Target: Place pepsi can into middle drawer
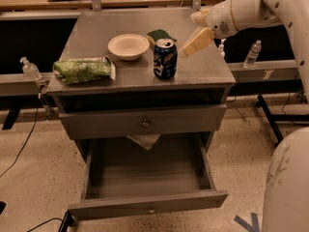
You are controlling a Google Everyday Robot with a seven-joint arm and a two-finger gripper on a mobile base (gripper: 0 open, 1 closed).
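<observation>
The pepsi can point(165, 58), dark blue with a silver top, stands upright on the grey cabinet top point(203, 69), right of centre. My gripper point(196, 42) hangs just right of the can, near its top, a little apart from it and holding nothing that I can see. The middle drawer point(148, 208) of the cabinet is pulled out, and its deep tray is bare inside. The drawer with the taller front panel point(145, 122) above it is closed.
A white bowl point(128, 46) and a dark green item point(161, 34) sit behind the can. A green snack bag point(83, 69) lies at the left. A pale paper point(144, 140) hangs under the closed drawer. A water bottle point(252, 53) stands on the right rail. My base point(287, 187) is at the lower right.
</observation>
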